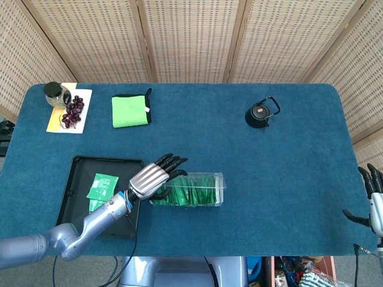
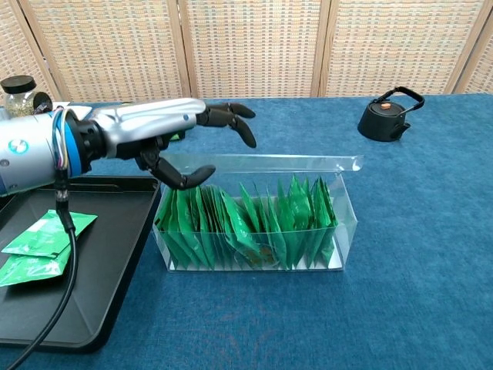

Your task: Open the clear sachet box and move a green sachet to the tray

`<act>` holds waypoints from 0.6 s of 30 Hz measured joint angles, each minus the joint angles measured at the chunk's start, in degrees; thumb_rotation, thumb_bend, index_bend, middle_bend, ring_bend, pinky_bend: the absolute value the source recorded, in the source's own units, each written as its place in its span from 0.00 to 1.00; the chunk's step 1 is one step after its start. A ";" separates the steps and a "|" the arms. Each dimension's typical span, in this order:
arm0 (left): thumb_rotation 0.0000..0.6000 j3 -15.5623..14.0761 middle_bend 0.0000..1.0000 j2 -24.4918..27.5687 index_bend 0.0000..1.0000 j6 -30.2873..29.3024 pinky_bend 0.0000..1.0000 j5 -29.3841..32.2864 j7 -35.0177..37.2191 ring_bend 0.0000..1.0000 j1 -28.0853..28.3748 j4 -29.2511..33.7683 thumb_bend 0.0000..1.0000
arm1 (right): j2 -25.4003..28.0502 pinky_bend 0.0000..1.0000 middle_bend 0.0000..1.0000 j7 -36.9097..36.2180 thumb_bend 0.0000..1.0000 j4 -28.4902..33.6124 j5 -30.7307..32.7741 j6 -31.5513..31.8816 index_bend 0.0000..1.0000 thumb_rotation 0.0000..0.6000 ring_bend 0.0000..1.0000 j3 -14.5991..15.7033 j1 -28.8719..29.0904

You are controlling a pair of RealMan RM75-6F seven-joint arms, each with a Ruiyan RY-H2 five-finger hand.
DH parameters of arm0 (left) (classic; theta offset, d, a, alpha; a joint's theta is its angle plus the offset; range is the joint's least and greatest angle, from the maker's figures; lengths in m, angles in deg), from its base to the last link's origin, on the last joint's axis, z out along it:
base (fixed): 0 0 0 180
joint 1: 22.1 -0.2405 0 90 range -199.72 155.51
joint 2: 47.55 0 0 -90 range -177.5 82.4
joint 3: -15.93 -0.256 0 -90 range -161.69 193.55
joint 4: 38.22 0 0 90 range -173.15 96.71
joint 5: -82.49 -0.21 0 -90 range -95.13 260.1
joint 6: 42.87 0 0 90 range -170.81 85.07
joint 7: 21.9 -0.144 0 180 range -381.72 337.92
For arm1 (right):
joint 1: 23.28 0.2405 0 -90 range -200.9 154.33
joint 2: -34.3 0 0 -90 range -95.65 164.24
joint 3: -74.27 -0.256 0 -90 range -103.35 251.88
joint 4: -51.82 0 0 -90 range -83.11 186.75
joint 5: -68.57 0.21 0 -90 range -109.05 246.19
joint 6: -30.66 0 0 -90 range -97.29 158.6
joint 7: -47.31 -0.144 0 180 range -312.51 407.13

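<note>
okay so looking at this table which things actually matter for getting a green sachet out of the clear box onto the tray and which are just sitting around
Part of the job:
clear sachet box, lid up
green sachets standing inside it
black tray, two sachets already on it
left hand, above the box's left end, holding nothing

Just lying about:
black teapot
green cloth
jar
grapes

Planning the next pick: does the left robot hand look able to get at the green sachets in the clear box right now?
Probably yes. The left robot hand hovers open above the clear box, whose lid stands raised, leaving the upright green sachets exposed from above.
</note>
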 measured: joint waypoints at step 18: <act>1.00 7.44 0.00 1.54 0.22 8.77 0.00 17.21 6.22 0.00 5.48 -9.14 0.58 | -0.75 0.00 0.00 1.51 0.00 -0.45 1.53 -1.49 0.00 1.00 0.00 -0.22 0.69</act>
